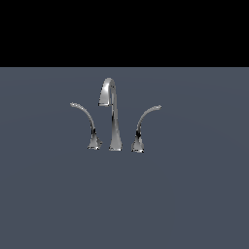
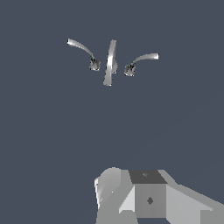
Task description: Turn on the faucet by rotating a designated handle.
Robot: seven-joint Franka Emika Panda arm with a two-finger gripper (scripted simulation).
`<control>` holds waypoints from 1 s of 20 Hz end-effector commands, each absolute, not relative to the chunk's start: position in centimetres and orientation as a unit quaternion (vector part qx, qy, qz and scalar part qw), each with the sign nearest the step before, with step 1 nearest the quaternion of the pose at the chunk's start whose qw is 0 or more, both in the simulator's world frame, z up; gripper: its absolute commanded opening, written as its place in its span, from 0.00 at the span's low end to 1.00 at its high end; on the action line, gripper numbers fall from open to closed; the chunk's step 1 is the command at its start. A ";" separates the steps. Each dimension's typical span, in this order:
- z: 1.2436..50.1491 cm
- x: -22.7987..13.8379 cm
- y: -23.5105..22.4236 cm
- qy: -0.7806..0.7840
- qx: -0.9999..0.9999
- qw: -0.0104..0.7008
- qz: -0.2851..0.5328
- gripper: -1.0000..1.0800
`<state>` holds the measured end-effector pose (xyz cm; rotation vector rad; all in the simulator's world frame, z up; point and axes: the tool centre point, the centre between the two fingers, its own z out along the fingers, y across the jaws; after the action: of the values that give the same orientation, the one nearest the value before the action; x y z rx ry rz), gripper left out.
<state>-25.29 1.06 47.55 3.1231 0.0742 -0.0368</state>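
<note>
The chrome faucet stands on a flat grey surface in the middle of the exterior view. Its tall gooseneck spout (image 1: pixel 113 114) is in the centre. The handle (image 1: pixel 86 121) with its tip arcing leftward stands on a flared base on the exterior view's left of the spout. The mirror lever (image 1: pixel 142 127) arcs rightward on the other side. In the wrist view I see the handle (image 2: pixel 83 50), the spout (image 2: pixel 110 62) and the other lever (image 2: pixel 141 61) from above, far off. Grey parts of my gripper (image 2: pixel 146 197) show at the picture's edge, well apart from the faucet. The fingers are not clear.
The grey surface (image 1: pixel 194 194) stretches flat all around the faucet. A black band fills the upper part of the exterior view. The arm does not show in the exterior view.
</note>
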 end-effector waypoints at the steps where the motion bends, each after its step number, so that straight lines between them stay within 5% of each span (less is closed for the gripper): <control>1: 47.5 -25.3 1.1 0.024 1.000 0.009 -0.012 0.00; 20: 44.2 -24.2 4.9 -0.071 0.997 0.008 -0.011 0.00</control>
<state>-24.35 4.31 44.68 3.1205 -0.1772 -0.0351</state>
